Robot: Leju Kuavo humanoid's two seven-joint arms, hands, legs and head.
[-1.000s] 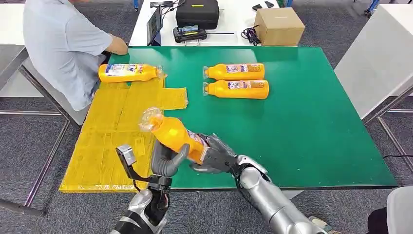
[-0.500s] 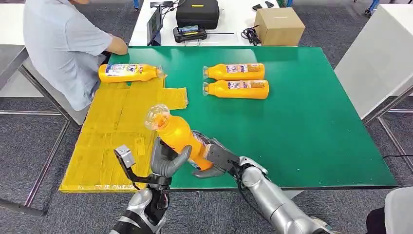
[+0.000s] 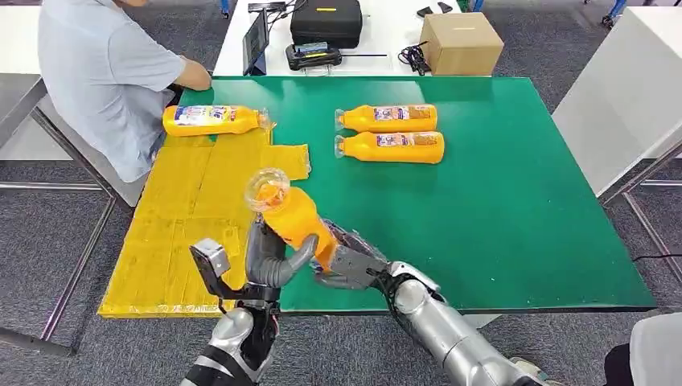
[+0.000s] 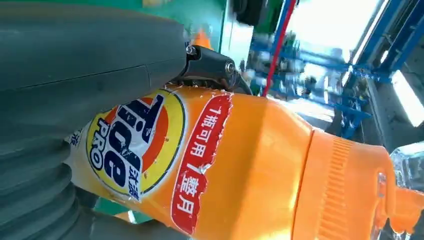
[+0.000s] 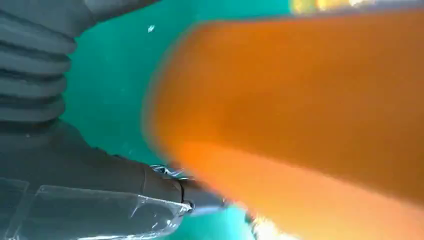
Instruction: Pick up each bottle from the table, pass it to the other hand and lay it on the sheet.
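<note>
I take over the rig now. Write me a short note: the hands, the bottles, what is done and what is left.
Left hand grips and right hand has let go of the held bottle above the table's near edge, mid-handover.
One bottle lies at the sheet's far end: done.
Two bottles lie on the green, untouched.
Left: finish the pass, lay it on the sheet, then those two.
</note>
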